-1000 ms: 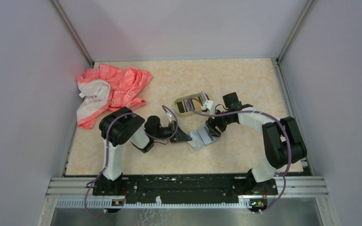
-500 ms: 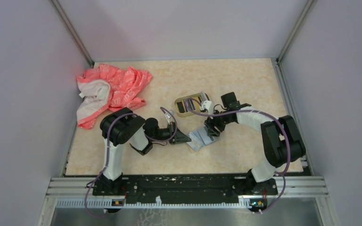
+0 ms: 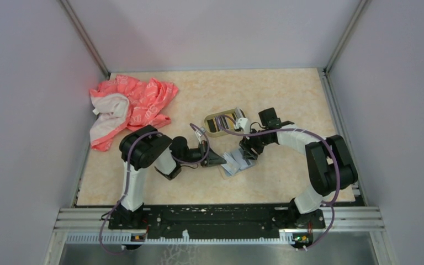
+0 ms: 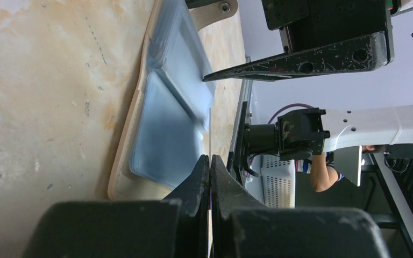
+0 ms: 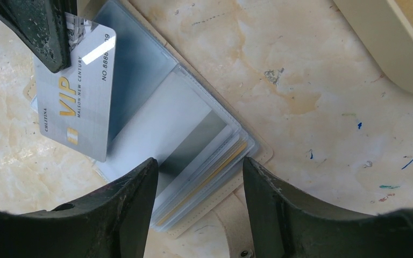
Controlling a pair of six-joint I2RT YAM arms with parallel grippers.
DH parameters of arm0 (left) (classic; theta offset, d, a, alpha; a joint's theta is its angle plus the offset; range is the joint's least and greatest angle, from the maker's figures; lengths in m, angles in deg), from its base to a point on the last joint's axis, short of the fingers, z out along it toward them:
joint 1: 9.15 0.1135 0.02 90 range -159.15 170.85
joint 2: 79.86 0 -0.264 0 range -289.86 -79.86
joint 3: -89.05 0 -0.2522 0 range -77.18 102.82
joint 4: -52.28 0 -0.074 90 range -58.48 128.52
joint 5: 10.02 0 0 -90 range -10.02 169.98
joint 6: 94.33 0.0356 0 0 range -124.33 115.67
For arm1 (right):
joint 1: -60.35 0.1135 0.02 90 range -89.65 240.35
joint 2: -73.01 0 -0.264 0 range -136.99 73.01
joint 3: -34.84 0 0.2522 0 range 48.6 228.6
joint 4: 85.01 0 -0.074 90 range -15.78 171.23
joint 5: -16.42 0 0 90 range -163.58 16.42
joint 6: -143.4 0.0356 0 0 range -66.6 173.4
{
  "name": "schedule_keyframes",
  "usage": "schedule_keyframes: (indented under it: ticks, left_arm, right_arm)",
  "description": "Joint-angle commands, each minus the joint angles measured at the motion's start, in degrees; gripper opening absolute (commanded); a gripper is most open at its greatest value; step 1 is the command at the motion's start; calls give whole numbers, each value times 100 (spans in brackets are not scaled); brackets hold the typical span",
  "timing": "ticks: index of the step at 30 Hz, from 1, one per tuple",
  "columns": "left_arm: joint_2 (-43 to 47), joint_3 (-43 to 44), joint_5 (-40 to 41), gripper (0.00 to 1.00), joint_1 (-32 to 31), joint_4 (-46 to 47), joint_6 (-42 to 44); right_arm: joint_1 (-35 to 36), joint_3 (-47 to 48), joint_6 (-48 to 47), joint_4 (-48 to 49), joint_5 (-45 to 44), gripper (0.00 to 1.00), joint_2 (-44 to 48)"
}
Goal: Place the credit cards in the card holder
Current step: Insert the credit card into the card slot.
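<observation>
The card holder [image 3: 236, 162] is a tan booklet of clear plastic sleeves lying open on the table; it also shows in the left wrist view [image 4: 166, 123] and the right wrist view [image 5: 193, 140]. My left gripper [image 3: 221, 161] is shut on a silvery VIP credit card [image 5: 80, 102], seen edge-on in its own view [image 4: 209, 129], held over the holder's left part. My right gripper [image 3: 248, 154] is open, its jaws [image 5: 199, 166] straddling the holder's sleeve edges. A gold-rimmed tin [image 3: 221, 122] with striped card edges stands just behind.
A pink and white cloth [image 3: 130, 107] lies at the back left. Grey walls close in the table on three sides. The two arms meet at the table's middle, fingers close together.
My left gripper has barely moved with the card, still over the holder. The right gripper has barely shifted.
</observation>
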Motion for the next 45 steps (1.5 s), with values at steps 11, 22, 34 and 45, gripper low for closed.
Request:
schedule_keyframes:
  ticks: [11, 22, 34, 45]
  left_arm:
    - [-37, -18, 182, 0, -93, -84, 52]
    - [97, -128, 222, 0, -93, -227, 131]
    - [129, 78, 255, 0, -93, -805, 180]
    - [139, 331, 309, 0, -94, -1129, 227]
  right_arm:
    - [67, 203, -5, -20, -33, 57, -49]
    - [83, 209, 4, -34, -50, 57, -55]
    - [104, 220, 4, -46, -60, 56, -47]
    - [110, 221, 13, -60, -42, 56, -19]
